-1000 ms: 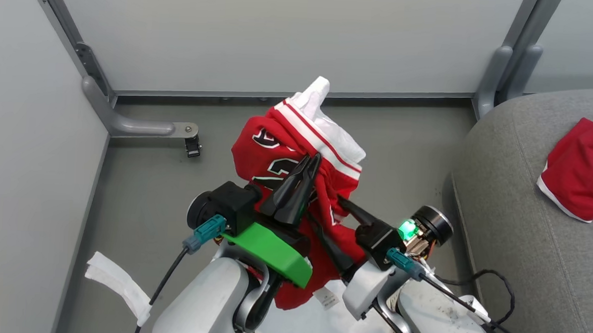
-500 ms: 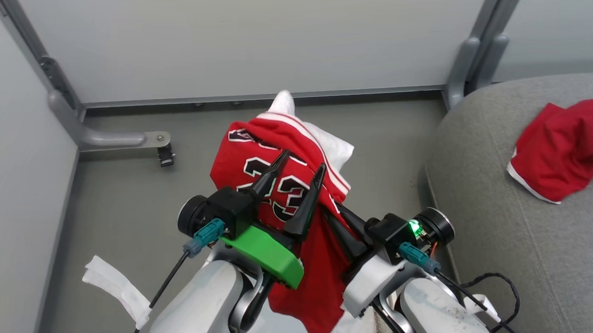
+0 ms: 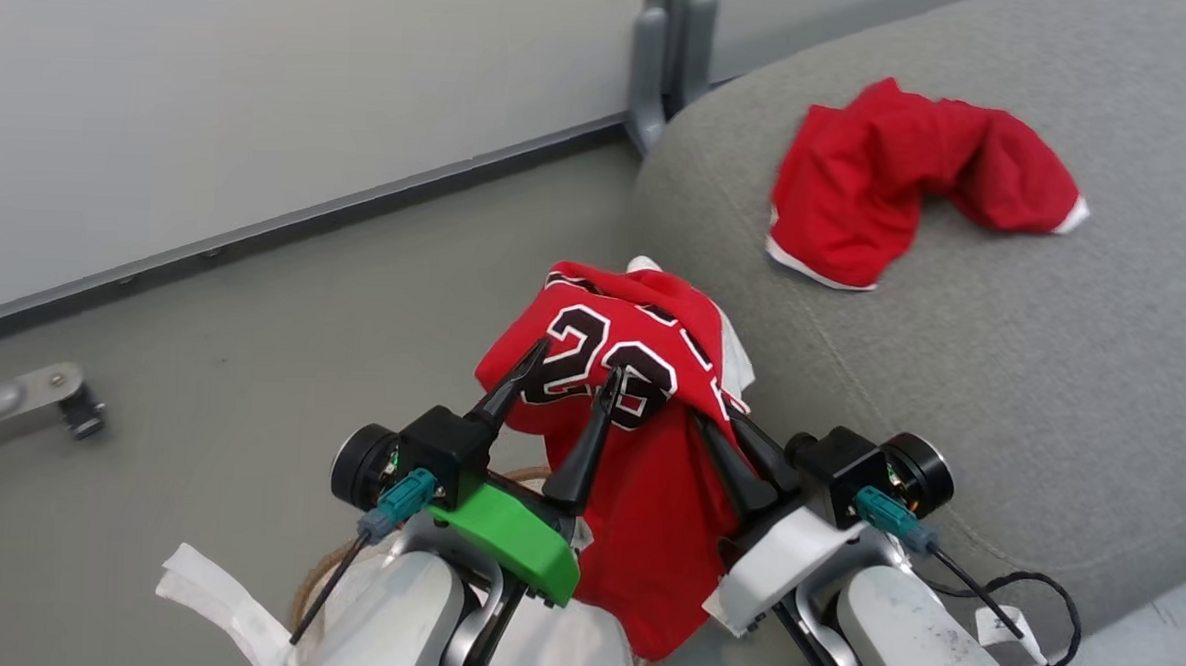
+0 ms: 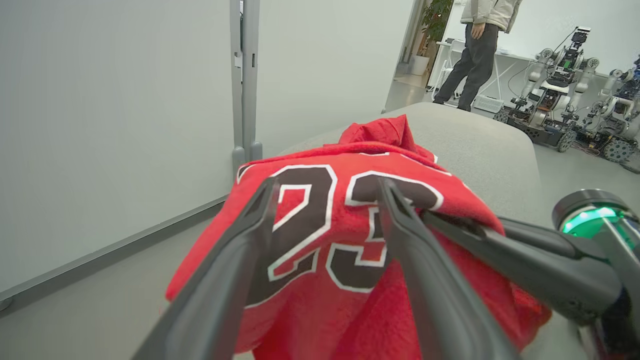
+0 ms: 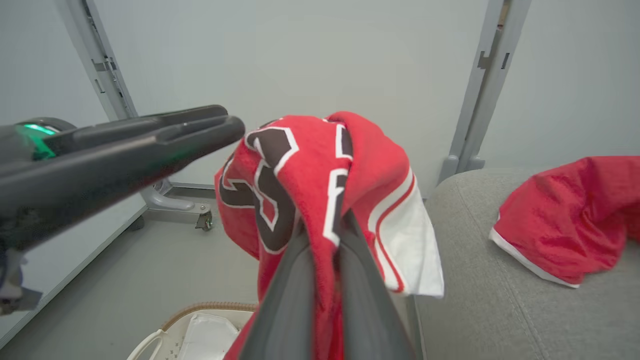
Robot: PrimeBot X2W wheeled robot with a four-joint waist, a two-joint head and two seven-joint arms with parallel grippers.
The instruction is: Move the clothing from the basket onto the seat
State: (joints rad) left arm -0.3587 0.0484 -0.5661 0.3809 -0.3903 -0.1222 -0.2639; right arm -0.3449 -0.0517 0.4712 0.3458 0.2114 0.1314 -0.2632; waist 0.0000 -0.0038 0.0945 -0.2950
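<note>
Grey floor and pale partition walls frame the work, with the seat (image 3: 1001, 391) rising at the right and the plain red piece (image 3: 900, 176) already lying on it. The jersey (image 3: 647, 481) hangs in the air from the right hand (image 3: 721, 424), whose fingers are pinched together on a fold of it (the right wrist view shows red cloth squeezed between them). It hangs just beside the seat's rounded edge and above the basket (image 5: 210, 305), of which a bit of brown rim and white liner show below. The left hand (image 3: 578, 360) is spread wide in front of the jersey and grips nothing. The step in hand looks to be the carry across to the seat. To do it well, the right hand should travel well over the cushion before letting go, high enough that the hanging tail clears the edge. It should then lower the cloth beside the red piece, not at the rounded edge, where it might slide off. The left hand is best kept clear of the folds. The only legible writing is the black, white-edged "23"; no brand can be read.
</note>
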